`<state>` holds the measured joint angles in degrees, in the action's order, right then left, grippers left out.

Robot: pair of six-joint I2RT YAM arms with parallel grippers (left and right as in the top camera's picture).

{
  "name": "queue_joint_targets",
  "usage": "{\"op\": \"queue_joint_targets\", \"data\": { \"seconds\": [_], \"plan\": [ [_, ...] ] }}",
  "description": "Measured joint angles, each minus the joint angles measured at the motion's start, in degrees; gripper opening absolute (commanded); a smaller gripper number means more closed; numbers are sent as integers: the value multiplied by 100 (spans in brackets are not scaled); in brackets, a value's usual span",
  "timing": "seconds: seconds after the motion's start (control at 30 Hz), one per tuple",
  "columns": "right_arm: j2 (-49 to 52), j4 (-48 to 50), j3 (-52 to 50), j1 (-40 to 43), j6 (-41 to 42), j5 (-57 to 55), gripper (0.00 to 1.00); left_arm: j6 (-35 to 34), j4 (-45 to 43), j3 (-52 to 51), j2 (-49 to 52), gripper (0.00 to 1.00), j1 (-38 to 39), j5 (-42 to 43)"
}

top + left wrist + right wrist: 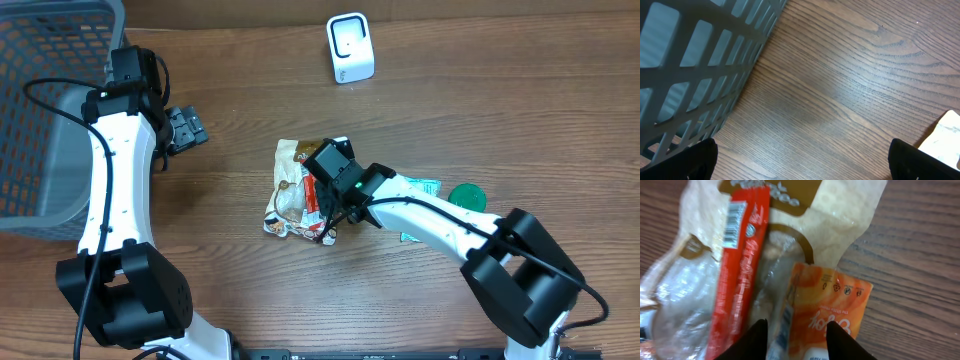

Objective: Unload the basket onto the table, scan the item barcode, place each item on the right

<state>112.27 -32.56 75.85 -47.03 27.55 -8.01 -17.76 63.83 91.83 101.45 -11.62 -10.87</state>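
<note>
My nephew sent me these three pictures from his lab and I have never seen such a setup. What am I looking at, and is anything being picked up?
These are two white robot arms at a wooden table. One picture looks down from above; the other two come from cameras on each wrist. The left end effector hangs open over bare wood beside a grey basket. The right end effector is down on a pile of snack packets, its fingers straddling an orange packet next to a red packet with a barcode. Whether it grips yet is unclear. Also on the table: a white scanner and a green lid.
</note>
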Motion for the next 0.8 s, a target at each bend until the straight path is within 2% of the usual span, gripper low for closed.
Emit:
{"op": "queue_joint_targets", "data": {
  "seconds": [0.1, 0.2, 0.5, 0.8],
  "plan": [
    [74, -9, 0, 0, 0, -9, 22, 0, 0, 0, 0, 100, 0, 0],
    [76, -4, 0, -2, 26, -20, 4, 0, 0, 0, 0, 100, 0, 0],
    [-76, -273, -2, 157, 94, 256, 4, 0, 0, 0, 0, 100, 0, 0],
    [-796, -85, -55, 1318, 105, 2411, 4, 0, 2, 0, 0, 100, 0, 0]
  ]
}}
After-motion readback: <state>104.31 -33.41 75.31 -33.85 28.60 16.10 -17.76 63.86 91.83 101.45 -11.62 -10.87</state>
